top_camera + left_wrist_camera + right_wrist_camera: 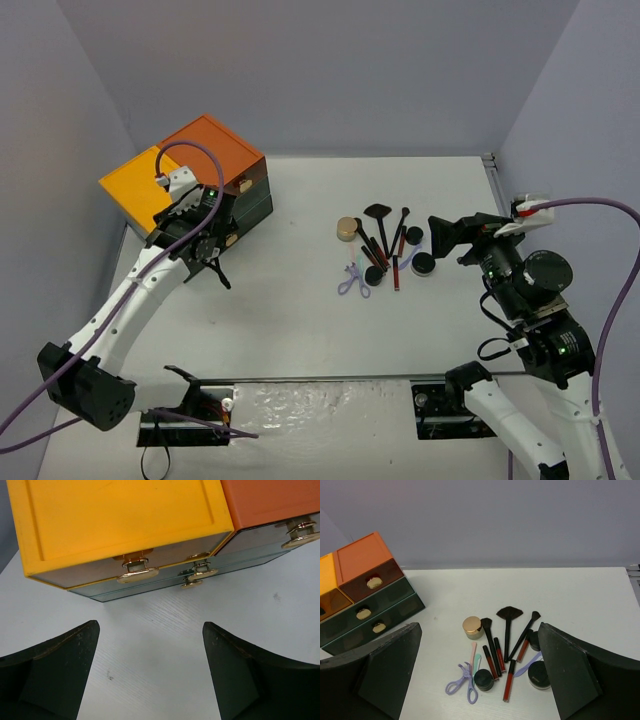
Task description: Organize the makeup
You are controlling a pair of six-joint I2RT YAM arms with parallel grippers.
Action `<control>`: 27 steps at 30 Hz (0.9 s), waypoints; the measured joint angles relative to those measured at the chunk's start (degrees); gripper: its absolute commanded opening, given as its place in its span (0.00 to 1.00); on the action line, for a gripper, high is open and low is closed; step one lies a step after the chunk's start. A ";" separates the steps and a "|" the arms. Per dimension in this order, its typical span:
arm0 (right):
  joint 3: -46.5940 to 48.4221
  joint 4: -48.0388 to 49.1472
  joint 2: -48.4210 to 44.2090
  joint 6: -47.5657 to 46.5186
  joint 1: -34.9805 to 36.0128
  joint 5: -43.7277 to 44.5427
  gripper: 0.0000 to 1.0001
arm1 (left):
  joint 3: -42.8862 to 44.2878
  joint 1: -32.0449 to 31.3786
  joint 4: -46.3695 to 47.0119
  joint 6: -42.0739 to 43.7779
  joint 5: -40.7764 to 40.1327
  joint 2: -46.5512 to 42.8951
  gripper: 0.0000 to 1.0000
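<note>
The makeup lies in a loose cluster right of centre: a gold-lidded jar (347, 229) (472, 626), black-handled brushes (380, 225) (508, 625), slim red pencils (509, 680), round black compacts (423, 264) (483, 678) and a lavender curler (350, 282) (463, 684). My left gripper (212, 268) (150, 632) is open over bare table, just in front of the drawer cabinet (190, 170) (125, 525), with nothing between its fingers. My right gripper (450, 235) (480, 630) hangs open to the right of the cluster and faces it, touching nothing.
The cabinet has a yellow top and an orange top, dark drawers and gold knobs (137, 572). It stands at the back left, near the left wall. Grey walls close in the table (300, 320) on three sides. Both arm bases sit at the near edge.
</note>
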 measured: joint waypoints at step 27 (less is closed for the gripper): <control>-2.68 -2.36 -4.04 -6.23 4.13 4.97 1.00 | 1.02 7.74 3.23 -0.56 -0.48 10.09 0.72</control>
